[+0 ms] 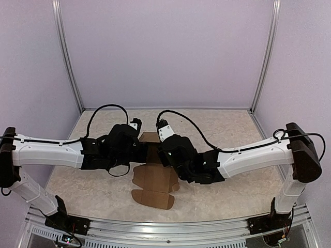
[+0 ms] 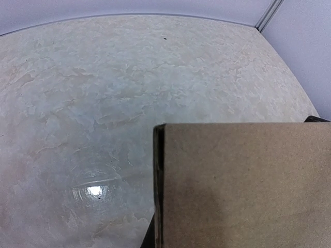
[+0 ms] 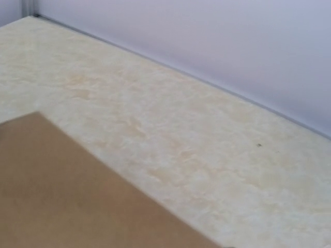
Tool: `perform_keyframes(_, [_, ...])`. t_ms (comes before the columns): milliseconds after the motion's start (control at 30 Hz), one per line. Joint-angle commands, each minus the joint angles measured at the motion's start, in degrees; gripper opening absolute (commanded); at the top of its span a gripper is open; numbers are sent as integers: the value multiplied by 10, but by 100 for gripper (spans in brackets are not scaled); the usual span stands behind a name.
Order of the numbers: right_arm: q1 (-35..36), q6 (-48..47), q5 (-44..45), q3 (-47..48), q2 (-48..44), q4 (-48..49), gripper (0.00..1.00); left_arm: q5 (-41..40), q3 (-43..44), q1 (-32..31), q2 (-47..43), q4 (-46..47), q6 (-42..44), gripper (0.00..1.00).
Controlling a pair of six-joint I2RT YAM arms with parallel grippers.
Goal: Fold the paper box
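Two grippers meet at the middle of the bench, one from each side. The left gripper (image 1: 137, 149) and the right gripper (image 1: 164, 153) both press in close against the far end of the one paper box (image 1: 155, 183). From where I stand their dark housings hide the fingers, so I cannot tell whether either gripper is spread or pinching the cardboard. Neither wrist camera helps. The left wrist view has a brown panel of the paper box (image 2: 243, 186) filling its lower right, with a straight vertical edge facing the camera. The right wrist view has a slanted brown face (image 3: 67, 196) across its lower left. I count a single piece of cardboard, only partly formed. Its far portion stands up between the two grippers, and its near portion hangs in the air above the bench (image 1: 232, 129) with rounded tabs and flaps spread toward the arm bases. Whether anything sits inside the raised part cannot be seen. There are two white arms, each trailing one black cable (image 1: 106, 108) that loops above it. The bench is pale and marbled (image 2: 103, 77), and lilac walls (image 1: 165, 51) enclose it.
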Motion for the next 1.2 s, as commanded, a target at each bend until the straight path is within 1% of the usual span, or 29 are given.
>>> perform_keyframes(0, [30, -50, 41, 26, 33, 29, 34, 9, 21, -8, -11, 7, -12, 0])
perform_keyframes(67, [35, -58, 45, 33, 40, 32, 29, 7, 23, -9, -10, 3, -13, 0])
perform_keyframes(100, [37, -60, 47, 36, 43, 32, 25, 6, 23, -8, -10, 1, -13, 0])
perform_keyframes(200, [41, -60, 53, 44, 51, 29, 0, 5, 25, -9, -10, 0, -15, 0])
perform_keyframes(433, [44, -48, 56, 58, 61, 20, 0, 9, 33, -9, -3, -4, -19, 0])
perform_keyframes(467, [44, -47, 57, 60, 62, 18, 0, 9, 34, -9, -1, -6, -20, 2])
perform_keyframes(733, [40, -41, 72, 73, 80, -7, 0, 8, 34, -9, 6, -7, -25, 24])
perform_keyframes(1033, [8, -17, 37, 81, 96, -27, 0, 5, 31, -8, 1, -24, -31, 49])
perform_keyframes(1167, [-11, -19, 16, 76, 106, -20, 0, 12, 6, 2, -5, -31, -38, 59])
